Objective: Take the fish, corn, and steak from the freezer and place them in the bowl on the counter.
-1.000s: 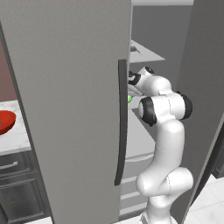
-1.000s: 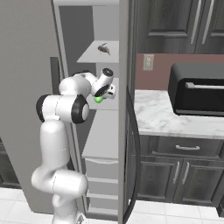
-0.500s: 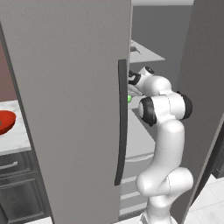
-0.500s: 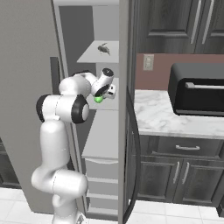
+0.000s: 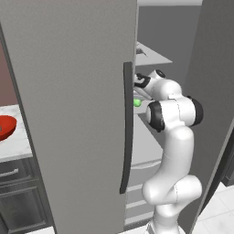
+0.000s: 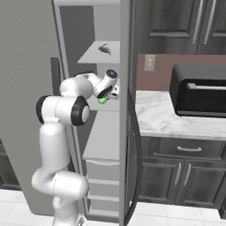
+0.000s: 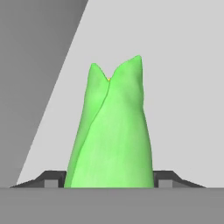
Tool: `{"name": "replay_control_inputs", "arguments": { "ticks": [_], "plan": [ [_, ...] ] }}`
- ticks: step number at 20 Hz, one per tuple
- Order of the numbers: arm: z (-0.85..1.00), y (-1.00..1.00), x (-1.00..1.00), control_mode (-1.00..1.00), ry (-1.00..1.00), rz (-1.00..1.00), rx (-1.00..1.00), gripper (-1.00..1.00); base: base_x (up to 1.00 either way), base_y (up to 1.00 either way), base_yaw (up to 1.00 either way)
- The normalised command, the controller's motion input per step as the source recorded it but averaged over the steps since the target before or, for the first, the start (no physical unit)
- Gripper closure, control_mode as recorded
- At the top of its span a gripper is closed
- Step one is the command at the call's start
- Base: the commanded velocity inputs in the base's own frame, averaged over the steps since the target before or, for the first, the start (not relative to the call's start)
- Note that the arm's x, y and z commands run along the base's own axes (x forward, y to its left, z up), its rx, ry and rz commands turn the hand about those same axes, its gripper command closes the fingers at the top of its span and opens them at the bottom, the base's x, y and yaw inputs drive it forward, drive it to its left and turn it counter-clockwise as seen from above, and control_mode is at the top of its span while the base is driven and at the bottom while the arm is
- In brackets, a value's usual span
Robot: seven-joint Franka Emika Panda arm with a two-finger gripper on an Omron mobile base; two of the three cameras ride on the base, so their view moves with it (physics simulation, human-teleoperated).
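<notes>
Your end effector [image 7: 109,186] is gripping the green-husked corn [image 7: 111,131] between its fingertips inside the open freezer [image 5: 73,91], below the shelf carrying the fish [image 6: 104,50].

No legible text, labels, brands, numbers or signs on any surface in the three views.
</notes>
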Motion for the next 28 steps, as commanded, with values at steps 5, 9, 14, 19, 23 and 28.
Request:
{"name": "replay_control_inputs", "arguments": {
  "ticks": [5,9,14,19,23,28],
  "plan": [
    [0.00,-0.03,-0.33,-1.00,-0.05,-0.03,0.00,1.00,0.00,0.00,0.00],
    [0.00,0.00,-0.29,-1.00,-0.02,-0.02,0.00,1.00,0.00,0.00,0.00],
    [0.00,0.00,-0.37,-1.00,0.00,-0.03,0.00,1.00,0.00,0.00,0.00],
    [0.02,0.00,-0.62,-1.00,-0.05,-0.03,0.00,1.00,0.00,0.00,0.00],
    [0.09,0.00,-0.80,-1.00,-0.05,-0.04,0.00,1.00,0.00,0.00,0.00],
    [0.21,0.00,-0.90,-1.00,-0.04,-0.06,0.00,1.00,0.00,0.00,0.00]
  ]
}}
